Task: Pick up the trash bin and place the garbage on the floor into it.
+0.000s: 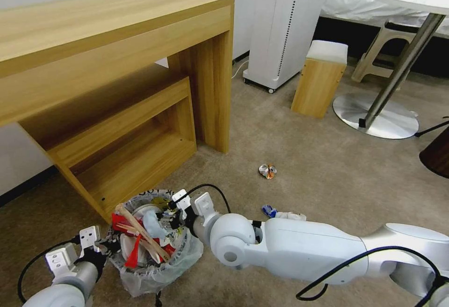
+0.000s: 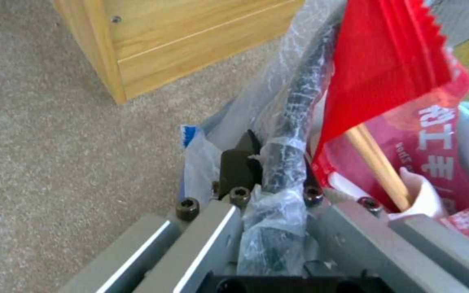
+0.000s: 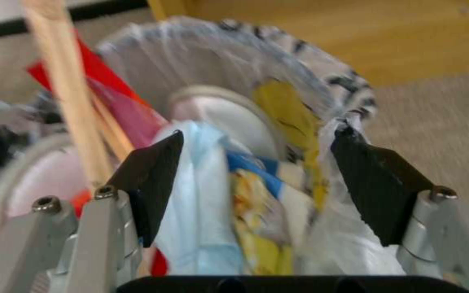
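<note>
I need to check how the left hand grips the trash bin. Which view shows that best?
The left wrist view: the left hand is shut on the trash bin rim, bag-wrapped. The head view shows that hand at the bin's side, contact unclear. The right wrist view shows the bin's far rim.

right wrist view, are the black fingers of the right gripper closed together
No, the right gripper has its black fingers spread wide apart above the litter in the bag-lined round trash bin.
</note>
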{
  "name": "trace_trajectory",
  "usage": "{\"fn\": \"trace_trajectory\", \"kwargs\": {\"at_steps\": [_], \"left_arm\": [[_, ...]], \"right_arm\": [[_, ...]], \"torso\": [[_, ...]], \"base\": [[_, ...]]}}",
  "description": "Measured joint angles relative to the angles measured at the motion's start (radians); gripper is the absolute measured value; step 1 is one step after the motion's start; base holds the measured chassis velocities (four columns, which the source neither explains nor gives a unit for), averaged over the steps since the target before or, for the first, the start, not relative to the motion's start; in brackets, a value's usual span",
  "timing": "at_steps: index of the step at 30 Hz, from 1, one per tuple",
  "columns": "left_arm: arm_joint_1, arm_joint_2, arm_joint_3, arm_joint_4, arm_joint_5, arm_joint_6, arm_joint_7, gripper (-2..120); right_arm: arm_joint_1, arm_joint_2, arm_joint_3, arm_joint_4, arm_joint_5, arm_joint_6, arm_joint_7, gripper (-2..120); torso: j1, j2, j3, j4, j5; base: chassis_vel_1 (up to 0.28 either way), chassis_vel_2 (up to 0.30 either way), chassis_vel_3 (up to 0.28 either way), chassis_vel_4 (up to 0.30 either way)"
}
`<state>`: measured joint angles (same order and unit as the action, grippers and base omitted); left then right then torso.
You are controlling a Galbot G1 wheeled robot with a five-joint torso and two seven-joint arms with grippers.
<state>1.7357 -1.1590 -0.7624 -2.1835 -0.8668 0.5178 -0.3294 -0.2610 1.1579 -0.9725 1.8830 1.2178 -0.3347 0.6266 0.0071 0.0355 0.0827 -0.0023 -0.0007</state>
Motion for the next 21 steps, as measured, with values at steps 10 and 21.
{"fn": "trace_trajectory", "kwargs": {"at_steps": [10, 21], "left_arm": [[-0.003, 0.008, -0.006, 0.006, -0.005, 0.0, 0.001, 1], [-0.031, 0.017, -0.005, 0.028, -0.017, 0.003, -0.007, 0]], "right_arm": [[0.006, 0.02, -0.011, -0.011, -0.04, 0.063, -0.059, 68], [0.001, -0.054, 0.0, 0.013, -0.058, 0.062, -0.06, 68]], "torso": [[0.0, 0.0, 0.0, 0.0, 0.0], [0.0, 0.0, 0.0, -0.0002, 0.0001]], "base": [[0.0, 0.0, 0.0, 0.0], [0.0, 0.0, 0.0, 0.0]]}}
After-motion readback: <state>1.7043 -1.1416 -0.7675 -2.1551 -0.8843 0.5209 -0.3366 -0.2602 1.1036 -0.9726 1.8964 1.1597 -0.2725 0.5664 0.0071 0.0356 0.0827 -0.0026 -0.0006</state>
